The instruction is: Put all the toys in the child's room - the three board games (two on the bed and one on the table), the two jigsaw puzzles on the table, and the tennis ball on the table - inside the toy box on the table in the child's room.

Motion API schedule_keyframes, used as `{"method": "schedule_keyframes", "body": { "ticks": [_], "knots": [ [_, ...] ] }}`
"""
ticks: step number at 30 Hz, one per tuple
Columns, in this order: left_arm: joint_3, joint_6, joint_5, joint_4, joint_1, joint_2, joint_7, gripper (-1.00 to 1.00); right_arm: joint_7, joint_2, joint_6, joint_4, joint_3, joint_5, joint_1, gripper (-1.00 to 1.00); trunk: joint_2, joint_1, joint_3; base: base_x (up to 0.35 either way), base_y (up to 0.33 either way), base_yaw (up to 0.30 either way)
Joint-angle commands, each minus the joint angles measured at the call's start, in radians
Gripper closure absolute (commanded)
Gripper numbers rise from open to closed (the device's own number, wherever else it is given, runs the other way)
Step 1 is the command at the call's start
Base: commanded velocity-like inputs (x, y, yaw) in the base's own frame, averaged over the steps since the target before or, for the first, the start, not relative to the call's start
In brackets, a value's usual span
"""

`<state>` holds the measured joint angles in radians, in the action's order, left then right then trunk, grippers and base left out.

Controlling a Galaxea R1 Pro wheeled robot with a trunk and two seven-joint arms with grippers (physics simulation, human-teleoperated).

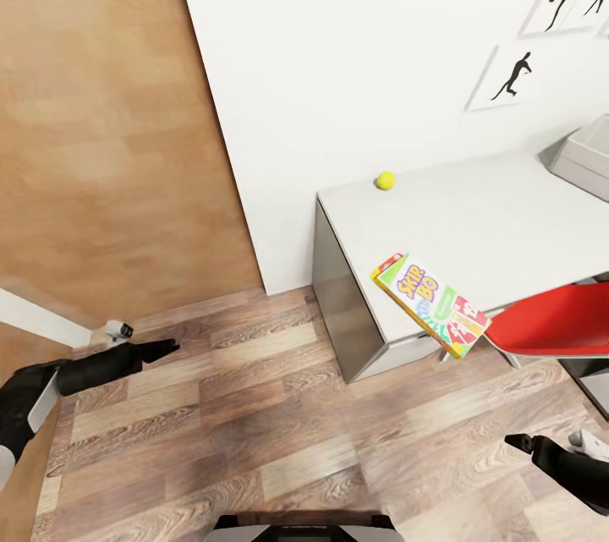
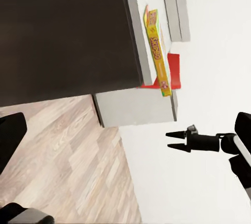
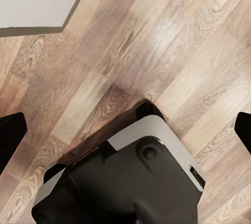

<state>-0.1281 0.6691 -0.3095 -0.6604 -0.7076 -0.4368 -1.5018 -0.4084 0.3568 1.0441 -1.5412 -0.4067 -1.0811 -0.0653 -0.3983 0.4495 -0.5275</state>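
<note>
A white wall (image 1: 355,60) rises behind the desk, hung with black silhouette pictures (image 1: 512,75) in pale frames. The wood-plank floor (image 1: 254,407) runs grey-brown below, with a warmer tan area (image 1: 101,128) on the left. A red chair (image 1: 558,322) sits at the desk's front edge.

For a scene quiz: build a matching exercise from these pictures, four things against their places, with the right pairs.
Things:
1. small yellow-green tennis ball
2. green-yellow-red Skip-Bo game box
3. shallow light-grey toy box
4. red chair seat

Places:
A. overhanging the white table's front edge
B. tucked under the table's front
C. near the wall, at the table's left end
D. on the table at the picture's right edge

Pairs: 1-C, 2-A, 3-D, 4-B
</note>
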Motion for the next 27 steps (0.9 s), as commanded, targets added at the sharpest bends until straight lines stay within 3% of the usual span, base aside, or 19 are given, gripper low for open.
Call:
{"method": "schedule_keyframes", "body": {
  "ticks": [1, 10, 16, 27],
  "knots": [
    [0.000, -0.008, -0.001, 0.010, 0.001, 0.000, -0.005, -1.00, -0.010, 0.000, 0.003, -0.001, 0.000, -0.011, -0.001, -1.00, -0.002, 0.001, -0.001, -0.035, -0.155, 0.000],
    [0.001, -0.043, 0.001, 0.034, 0.003, 0.000, 0.011, -1.00, -0.010, -0.001, 0.003, 0.002, 0.004, -0.012, -0.001, -1.00, -0.002, 0.001, 0.005, -0.037, -0.217, 0.073],
    [0.000, -0.045, 0.001, 0.035, 0.003, 0.000, 0.023, -1.00, -0.011, -0.001, 0.003, 0.007, 0.071, -0.008, -0.001, -1.00, -0.002, 0.001, 0.013, -0.002, -0.030, 0.135],
    [0.003, -0.045, 0.001, 0.036, 0.003, 0.000, 0.072, -1.00, -0.011, -0.001, 0.003, 0.008, 0.091, -0.007, -0.001, -1.00, -0.002, 0.001, 0.030, 0.000, -0.002, 0.130]
  ]
}}
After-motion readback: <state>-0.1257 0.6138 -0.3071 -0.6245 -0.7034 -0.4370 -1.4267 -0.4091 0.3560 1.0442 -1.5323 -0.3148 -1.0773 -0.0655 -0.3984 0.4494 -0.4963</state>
